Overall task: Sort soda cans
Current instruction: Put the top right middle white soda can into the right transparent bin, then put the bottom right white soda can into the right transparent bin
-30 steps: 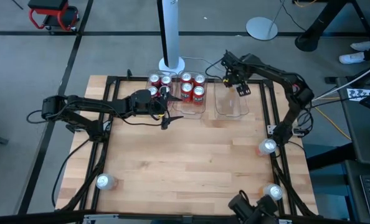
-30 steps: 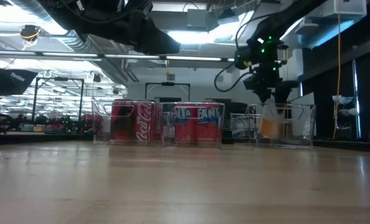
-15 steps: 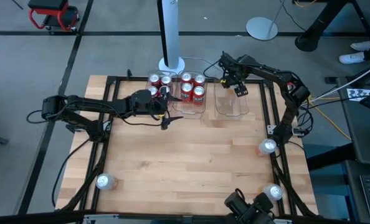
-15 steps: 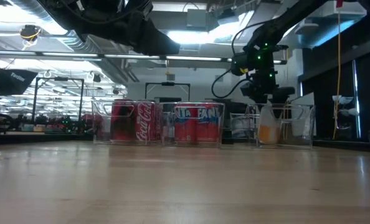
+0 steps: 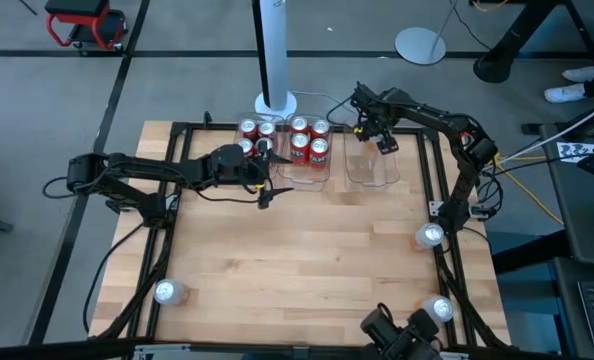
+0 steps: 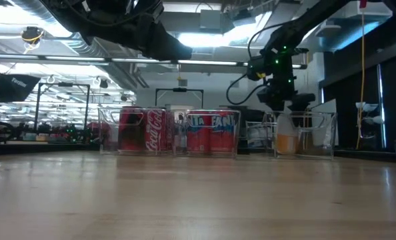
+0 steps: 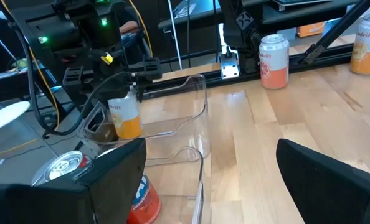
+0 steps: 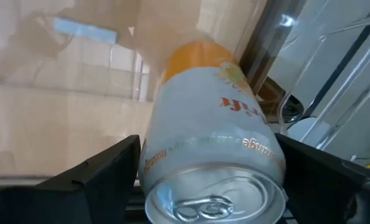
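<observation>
While we look straight down from the high view, our right gripper (image 5: 381,140) hangs over the clear right-hand bin (image 5: 371,172) at about one o'clock on the table (image 5: 297,260), and our left gripper (image 5: 266,172) waits at eleven o'clock beside the red soda cans (image 5: 309,140). Three pale cans stand well apart near the table's edge, at three (image 5: 429,236), five (image 5: 438,307) and seven o'clock (image 5: 166,292). At table height, we see a pale orange can (image 6: 288,139) upright inside that bin, below the right gripper. Through the left wrist camera, our fingers (image 7: 334,180) stand wide with nothing between them. Through the right wrist camera, our fingers (image 8: 91,177) flank the can, spread wide, apparently clear of its sides.
</observation>
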